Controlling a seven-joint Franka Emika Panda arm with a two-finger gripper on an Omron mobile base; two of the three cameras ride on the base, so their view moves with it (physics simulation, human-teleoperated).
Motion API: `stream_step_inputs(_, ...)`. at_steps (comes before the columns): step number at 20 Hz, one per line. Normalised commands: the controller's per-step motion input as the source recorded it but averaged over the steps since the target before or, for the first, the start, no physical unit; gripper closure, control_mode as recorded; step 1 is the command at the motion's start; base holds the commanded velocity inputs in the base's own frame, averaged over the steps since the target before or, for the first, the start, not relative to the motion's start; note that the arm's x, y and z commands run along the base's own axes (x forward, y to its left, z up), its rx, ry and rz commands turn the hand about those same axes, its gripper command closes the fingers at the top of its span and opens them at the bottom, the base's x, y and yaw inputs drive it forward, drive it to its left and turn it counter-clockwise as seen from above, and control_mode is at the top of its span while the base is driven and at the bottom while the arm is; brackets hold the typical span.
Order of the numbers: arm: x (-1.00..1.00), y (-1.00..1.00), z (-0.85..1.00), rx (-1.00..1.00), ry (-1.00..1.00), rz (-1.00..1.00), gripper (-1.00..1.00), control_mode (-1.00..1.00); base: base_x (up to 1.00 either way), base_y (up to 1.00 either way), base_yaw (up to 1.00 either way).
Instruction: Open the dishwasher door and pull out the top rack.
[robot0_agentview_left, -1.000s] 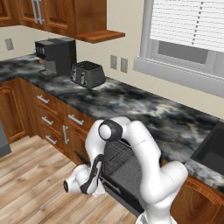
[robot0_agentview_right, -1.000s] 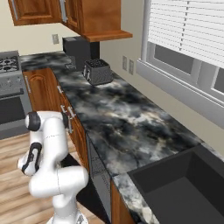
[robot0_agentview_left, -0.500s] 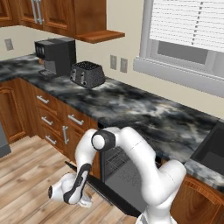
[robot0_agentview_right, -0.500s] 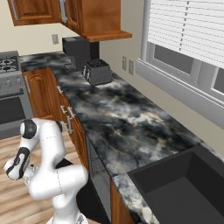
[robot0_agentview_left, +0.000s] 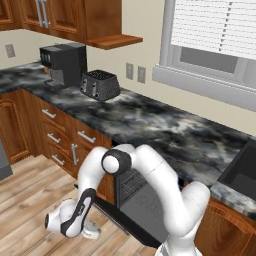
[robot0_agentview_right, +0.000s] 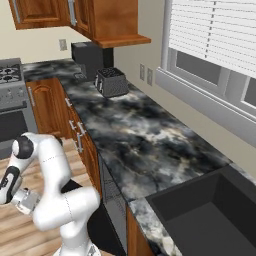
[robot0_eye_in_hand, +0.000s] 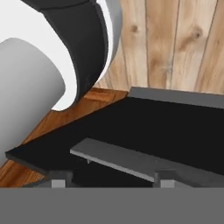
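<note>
In the left base view the dishwasher door (robot0_agentview_left: 131, 218) hangs folded down, nearly flat above the wooden floor (robot0_agentview_left: 30, 192), its black inner face up, and the top rack (robot0_agentview_left: 134, 181) sits as a dark wire grid inside the opening under the marbled tabletop (robot0_agentview_left: 150, 122). The arm bends low, its hand (robot0_agentview_left: 89, 231) at the door's outer edge (finger spread is not readable here). A black toaster (robot0_agentview_left: 100, 84) and coffee machine (robot0_agentview_left: 64, 63) stand on the tabletop. In the right base view the arm reaches down beside the brown cabinets (robot0_agentview_right: 82, 145), left of the sink (robot0_agentview_right: 210, 212). In the hand view the grey bar handle (robot0_eye_in_hand: 131, 161) lies just beyond the two fingertips (robot0_eye_in_hand: 59, 180), which stand spread, not pinching it.
</note>
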Motion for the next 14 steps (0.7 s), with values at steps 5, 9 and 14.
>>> stream_step_inputs(5,-0.06,-0.62,1.0,0.08,-0.01,0.0,-1.0,-1.0,0.0,0.0,0.0)
stream_step_inputs(9,-0.05,-0.86,1.0,0.15,0.0,0.0,-1.0,-1.0,0.0,0.0,0.0)
stream_step_inputs(14,-0.26,-0.48,1.0,0.14,0.04,0.0,-1.0,-1.0,0.0,0.0,0.0)
